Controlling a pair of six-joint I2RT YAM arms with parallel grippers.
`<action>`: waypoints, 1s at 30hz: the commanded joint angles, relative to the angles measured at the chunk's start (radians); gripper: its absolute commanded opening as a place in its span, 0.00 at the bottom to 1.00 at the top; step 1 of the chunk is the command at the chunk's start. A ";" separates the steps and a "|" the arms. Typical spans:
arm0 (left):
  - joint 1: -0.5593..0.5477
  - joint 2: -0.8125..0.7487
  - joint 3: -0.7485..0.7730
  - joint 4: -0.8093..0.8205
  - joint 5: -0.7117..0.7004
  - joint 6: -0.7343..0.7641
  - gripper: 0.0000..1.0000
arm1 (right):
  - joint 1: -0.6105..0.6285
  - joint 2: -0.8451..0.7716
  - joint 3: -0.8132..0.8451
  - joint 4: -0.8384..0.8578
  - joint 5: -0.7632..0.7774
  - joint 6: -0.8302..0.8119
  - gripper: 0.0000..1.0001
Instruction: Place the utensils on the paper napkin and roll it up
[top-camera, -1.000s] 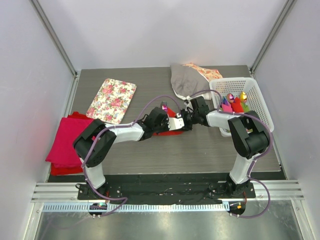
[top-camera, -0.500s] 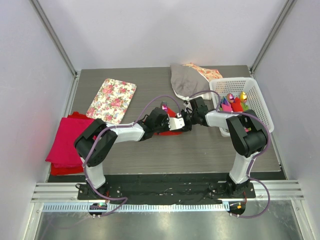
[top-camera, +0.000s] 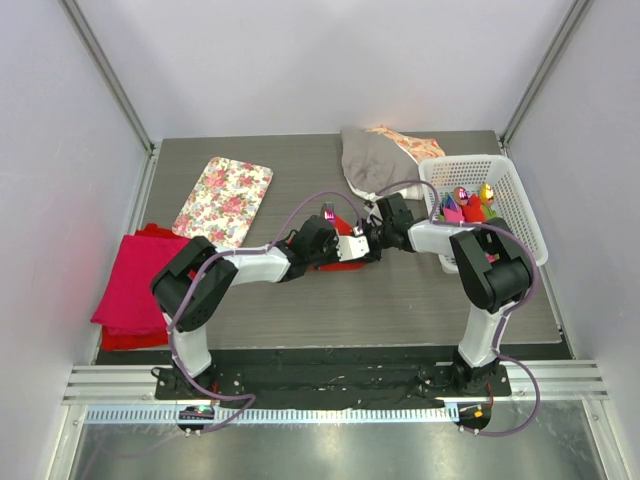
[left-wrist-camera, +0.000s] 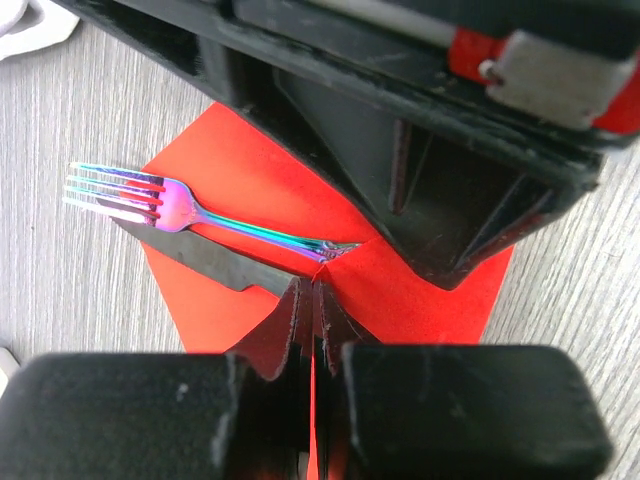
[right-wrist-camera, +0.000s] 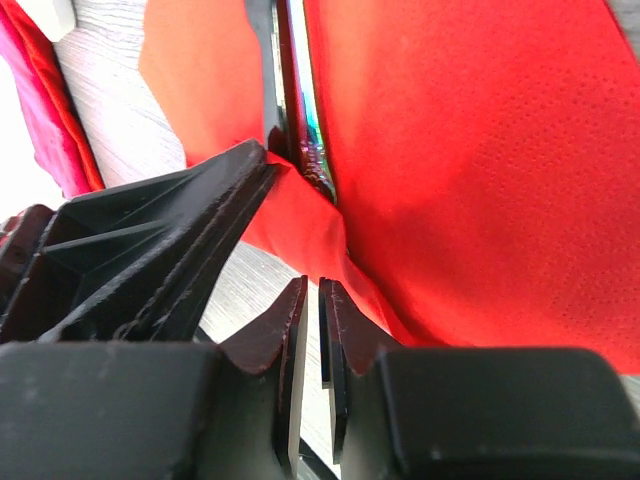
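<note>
The utensils are already on the paper napkin, so placing looks done and the step in hand is judged to be the start of the roll. The left hand is closed tight on a raised fold of the red sheet; the paper shows as a thin red line running down between its fingers. The right hand sits just beside it, coming in from the right. Its jaws stand narrow with only a slit between them, and the wrist view shows bare bench and no paper in that slit.

The napkin lies flat near the middle of the bench, between the floral tray at the far left and the white basket at the right. It is bright red, thin and faintly dimpled, and sits corner-on like a diamond. The rainbow-tinted fork and the black knife lie side by side on it. Their heads reach past its left edge onto the bench, and their handles vanish under the pinched fold.

The next move probably calls for drawing that fold over the handles and turning it across the sheet. The other hand should steady the utensils so that they do not slide out. The paper is thin, so a hard pull could tear it.
</note>
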 joint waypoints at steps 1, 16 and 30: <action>0.007 0.007 0.008 0.068 0.004 -0.021 0.04 | 0.005 0.011 0.033 0.021 0.002 0.009 0.19; 0.017 -0.081 0.000 0.102 -0.106 -0.159 0.43 | 0.007 0.054 0.043 -0.054 0.058 0.003 0.10; 0.073 -0.416 0.027 -0.260 -0.142 -1.068 0.78 | 0.007 0.051 0.028 -0.061 0.094 0.023 0.06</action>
